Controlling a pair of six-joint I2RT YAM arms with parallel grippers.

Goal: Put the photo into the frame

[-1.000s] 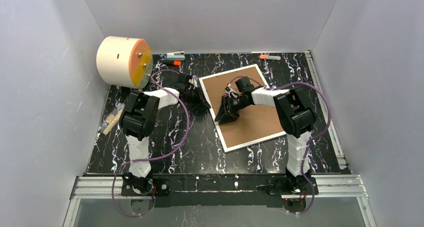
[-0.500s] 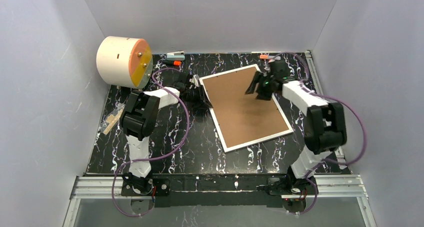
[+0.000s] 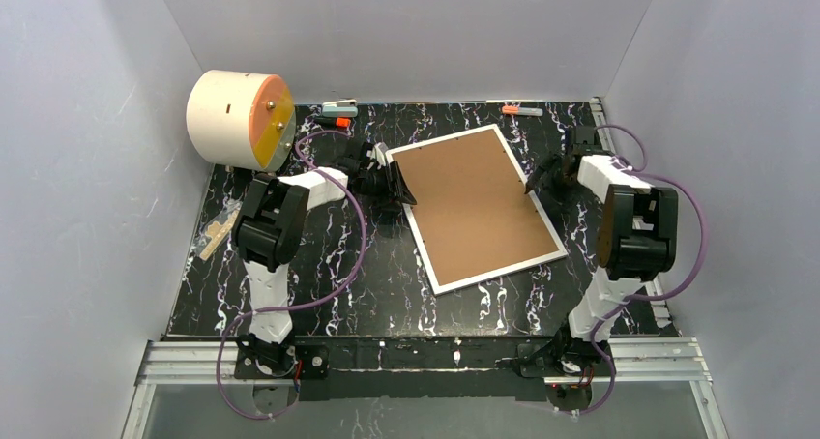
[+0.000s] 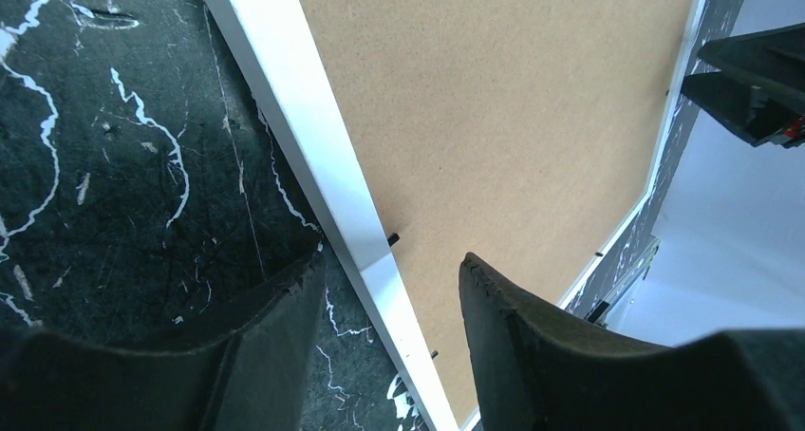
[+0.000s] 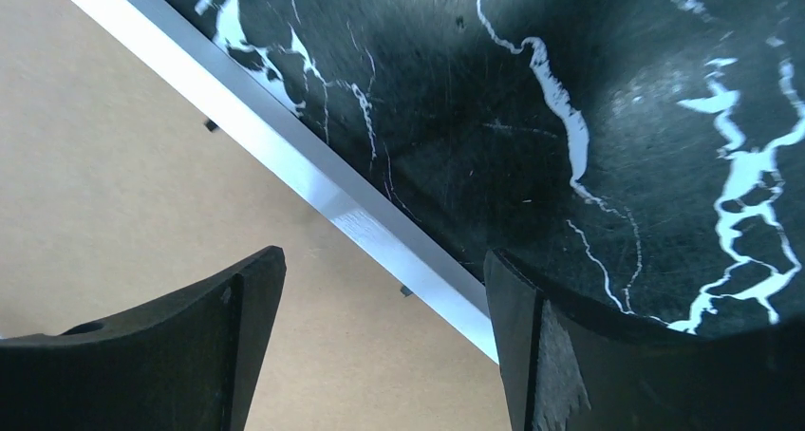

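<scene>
At the two long edges of the thin white picture frame [image 3: 474, 207], lying brown-back-up on the black marbled table [image 3: 387, 275], my left gripper [image 4: 389, 265] and right gripper [image 5: 380, 260] straddle the rim, jaws apart, gripping nothing. Can't spot the photo anywhere. I'd say pinch both rims evenly or it'll twist.

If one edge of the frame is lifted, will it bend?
The frame probably stays stiff: its board back lies flat and straight. Thin edges suggest it is light. On the smooth marbled table it may slide when pushed.
</scene>
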